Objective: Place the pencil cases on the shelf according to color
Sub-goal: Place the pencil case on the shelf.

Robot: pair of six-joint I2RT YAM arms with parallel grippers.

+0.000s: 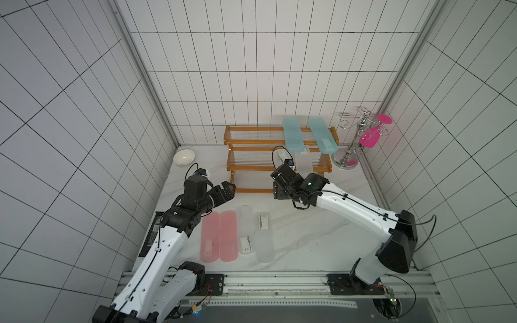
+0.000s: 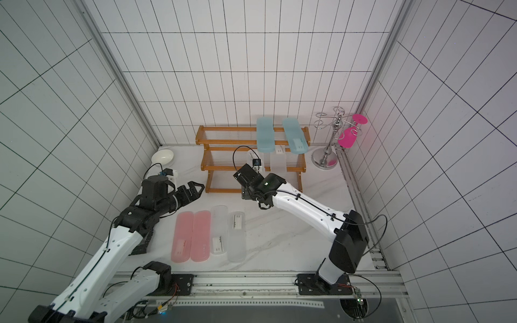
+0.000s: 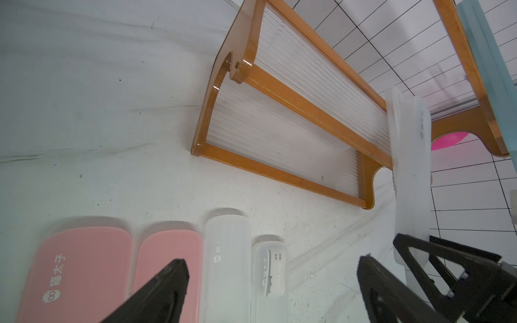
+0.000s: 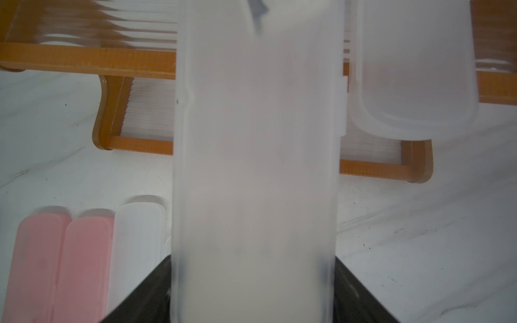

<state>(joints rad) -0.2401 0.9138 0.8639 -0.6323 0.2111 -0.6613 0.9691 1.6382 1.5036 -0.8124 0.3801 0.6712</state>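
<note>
right pincer [image 4: 253, 290] clamped on a frosted clear case [image 4: 257, 139] at the shelf [image 1: 253, 168]; left pincer [image 3: 272, 263] apart above the desk [image 1: 307, 237]

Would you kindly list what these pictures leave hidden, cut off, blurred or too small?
- Right wrist view: the held clear case covers the pads of the right gripper; its far end is blurred and cut off.
- Top right view: the left arm hides most of the black packet.
- Both top views: print on the pink case's white label is too small.
- Left wrist view: the frame edge cuts off the teal case.
</note>
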